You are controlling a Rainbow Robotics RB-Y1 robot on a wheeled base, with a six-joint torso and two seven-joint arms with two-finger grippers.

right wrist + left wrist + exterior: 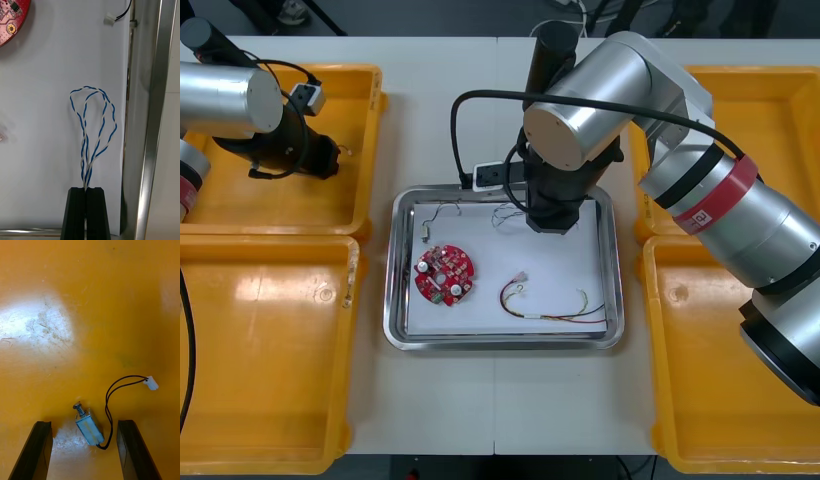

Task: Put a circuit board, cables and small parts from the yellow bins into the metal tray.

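Near the far right corner of the metal tray [616,290], the right gripper [85,189] is clamping the twisted blue and white cable [88,167] beside the rim, risking a strand spilling over on release. In the yellow bin [93,296] at the far left corner of the table [500,400], the left gripper [85,423] is straddling a small metal part [90,430], fingers [35,450] apart, and is pinching nothing yet.

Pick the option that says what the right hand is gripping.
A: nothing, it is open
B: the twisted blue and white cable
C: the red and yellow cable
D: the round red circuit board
B: in the right wrist view the right hand is shut on the twisted blue and white cable, whose loops spread over the white inside of the shiny metal tray.
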